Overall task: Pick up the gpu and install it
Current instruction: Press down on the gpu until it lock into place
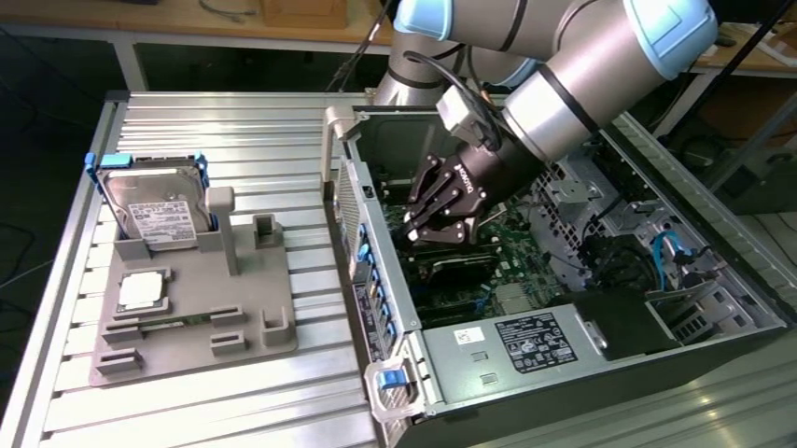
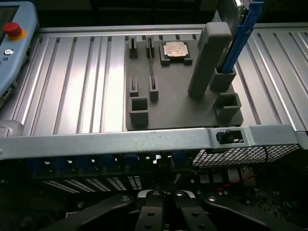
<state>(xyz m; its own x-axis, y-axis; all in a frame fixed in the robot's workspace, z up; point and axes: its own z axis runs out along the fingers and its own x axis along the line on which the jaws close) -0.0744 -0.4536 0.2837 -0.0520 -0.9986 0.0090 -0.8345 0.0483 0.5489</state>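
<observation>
One gripper (image 1: 430, 233) is hanging inside one open PC case (image 1: 373, 280), over the motherboard, with its fingers drawn together. It's not pinching the gpu; can't tell where the gpu is sitting. Beyond, one grey fixture (image 1: 187, 350) is carrying one hard drive (image 1: 156, 210) and one CPU (image 1: 141, 291).

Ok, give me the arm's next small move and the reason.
Probably a slow, short press straight down, then check. The gripper hangs inside the open computer case, close above the motherboard, well away from the grey parts tray. What sits beneath it is hidden, so anything larger seems risky.
</observation>
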